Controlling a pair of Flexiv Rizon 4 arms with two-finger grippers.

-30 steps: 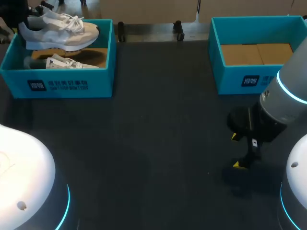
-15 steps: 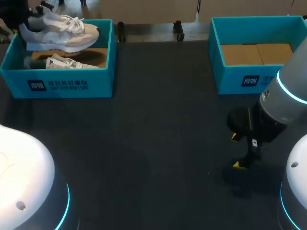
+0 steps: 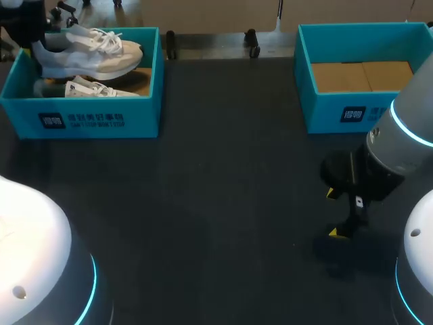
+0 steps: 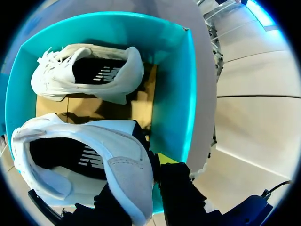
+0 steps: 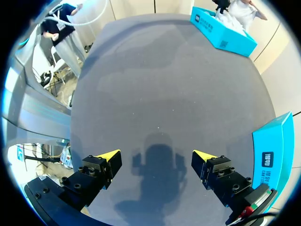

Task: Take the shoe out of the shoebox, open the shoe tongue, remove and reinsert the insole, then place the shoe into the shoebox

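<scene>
Left hand [image 4: 141, 181]: clamped on the heel of a white shoe [image 4: 84, 160], one finger inside the heel opening and the other outside it. One yellow tip shows against the outer heel; the inner tip is hidden by the shoe.

The shoe is held in the blue shoebox [image 3: 101, 118] at the far left corner of the bench [image 3: 223, 189]. In the head view its toe points toward the middle of the bench, and its sole is below the box's rim. The dark inside of the shoe faces the wrist camera.

A second shoe [image 4: 89, 73], also white, sits upright on the brown cardboard floor of the same shoebox, beneath and ahead of the held shoe. Whether the two shoes touch cannot be told.

Right hand [image 5: 155, 155]: fingers wide apart, nothing between them. It hangs over bare dark bench on the right side, its shadow on the surface directly ahead of it.

A second shoebox [image 3: 338, 112], blue with a brown cardboard floor, stands at the far right corner, beyond the right hand and well apart from the first.
</scene>
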